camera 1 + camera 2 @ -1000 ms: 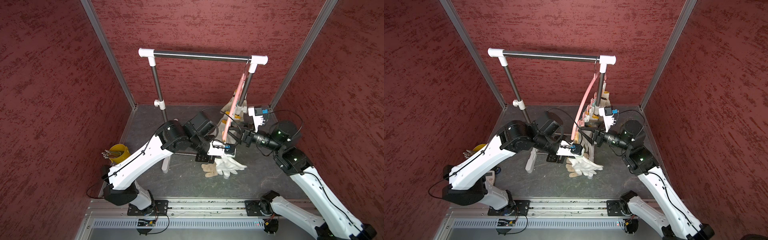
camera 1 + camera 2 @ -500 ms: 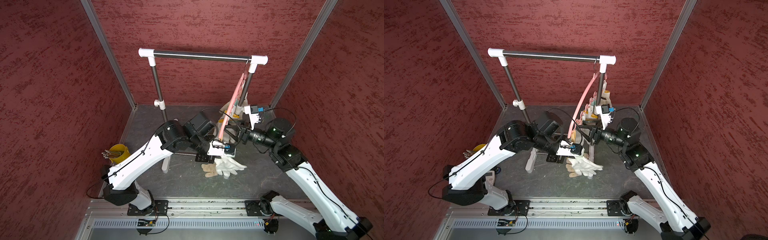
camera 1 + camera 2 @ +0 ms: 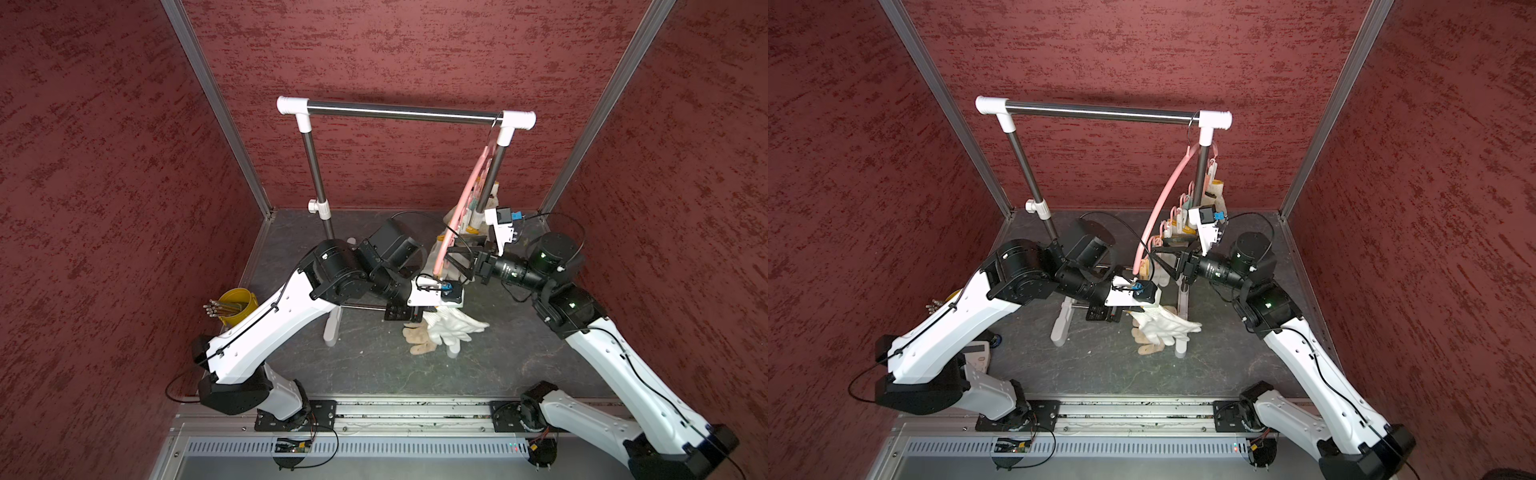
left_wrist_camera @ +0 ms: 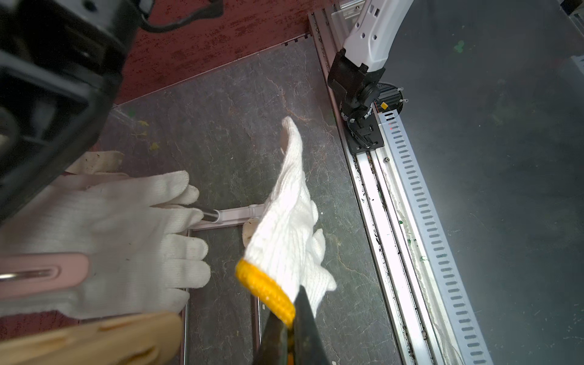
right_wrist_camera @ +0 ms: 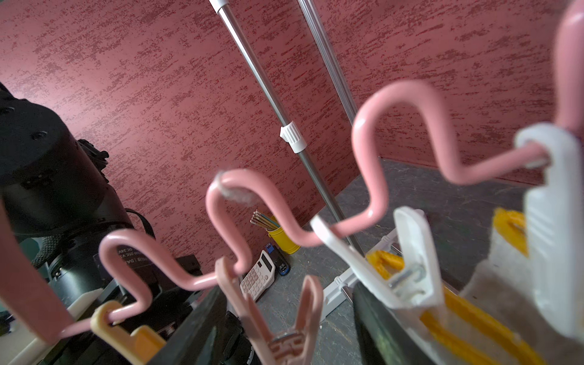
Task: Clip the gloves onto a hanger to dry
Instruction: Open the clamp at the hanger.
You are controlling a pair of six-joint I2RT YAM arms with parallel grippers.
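Honestly, there's barely any writing to read. The sticker (image 5: 132,254) on the left arm's black housing is mirrored and blurry in the right wrist view, and the calculator (image 5: 257,278) only shows keys.

The left gripper (image 4: 286,316) is pinched tight on the yellow cuff of a white glove (image 4: 284,221), which dangles over the dark floor (image 3: 374,374). A beige glove (image 3: 417,338) lies underneath.

The right gripper (image 5: 286,294) has its jaws spread, straddling a pink clip (image 5: 249,303) on the hanger (image 3: 1160,199), with a white clip (image 5: 410,252) just beside it.

It's cramped there, since both grippers crowd the hanger's low end by the right post of the rack (image 3: 399,111). Open floor runs out to the front rail (image 3: 395,409).

Compared with a second ago, the right arm has pushed in and the hanger's low end has swung toward the left arm.
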